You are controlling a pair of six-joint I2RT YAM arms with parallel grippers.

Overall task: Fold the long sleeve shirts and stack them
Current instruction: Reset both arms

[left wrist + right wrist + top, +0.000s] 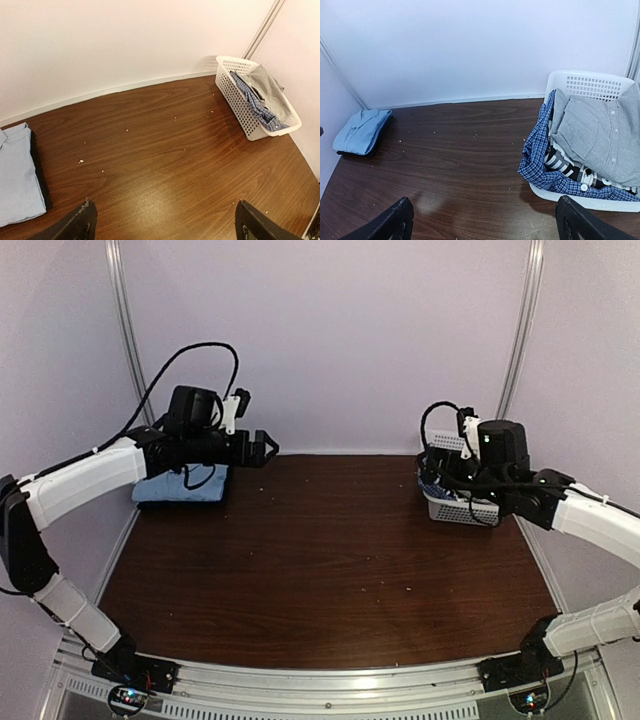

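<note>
A folded light blue shirt (pixel 178 487) lies on top of a folded black shirt (pixel 41 176) at the table's far left corner. The stack also shows in the left wrist view (pixel 16 177) and the right wrist view (pixel 361 131). My left gripper (pixel 268 448) is open and empty, held above the table just right of the stack; its fingertips (pixel 80 222) frame bare wood. My right gripper (pixel 482 225) is open and empty, above the table beside the basket.
A white lattice basket (pixel 458 508) stands at the far right, holding a grey shirt (pixel 600 135), a blue checked shirt (pixel 540 155) draped over its rim and a striped garment (pixel 570 167). The basket also shows in the left wrist view (pixel 235 100). Walls close the back and sides.
</note>
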